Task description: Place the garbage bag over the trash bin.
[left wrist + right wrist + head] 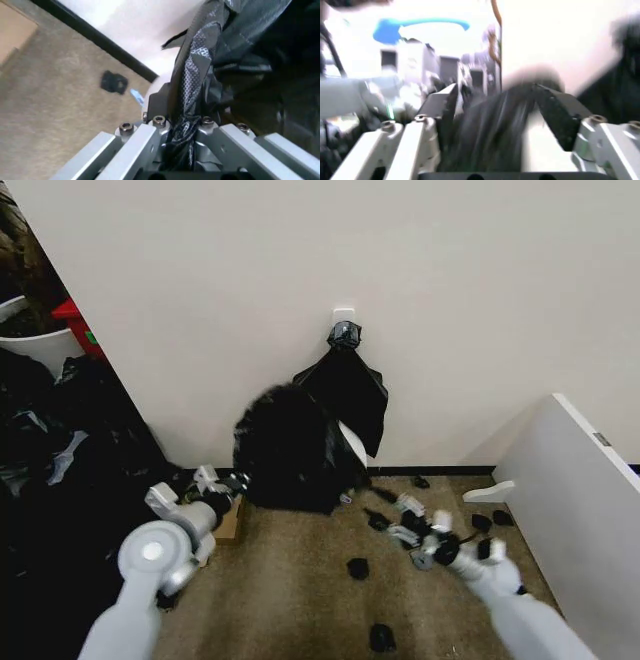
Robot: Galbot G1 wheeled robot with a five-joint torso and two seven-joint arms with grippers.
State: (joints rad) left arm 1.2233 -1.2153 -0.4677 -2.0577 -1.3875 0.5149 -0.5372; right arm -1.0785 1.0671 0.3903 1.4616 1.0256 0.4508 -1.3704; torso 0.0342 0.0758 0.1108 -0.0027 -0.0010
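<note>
At the far left of the head view a heap of black plastic [50,470] lies on the floor beside a white tub [40,345]. The left gripper [228,485] reaches forward low over the brown carpet [290,580], near a flat piece of cardboard [230,522], and meets the lower left edge of the garbage bag [290,445]. In the left wrist view its jaws are closed tight on a twisted fold of that glossy black film [192,90]. The bag is draped over the trash bin [352,444], which stands against the wall; only a sliver of cream-white side shows at the bag's right edge. Behind it, a fan-shaped bunch of black bags [352,385] hangs from a white wall hook [344,314]. Further right, the right gripper [403,520] is low beside the bin among small black scraps [358,568]; in the blurred right wrist view its jaws stand partly apart with black plastic [490,127] between them, though whether they grip it I cannot tell. A white panel [580,500] stands at the far right.
</note>
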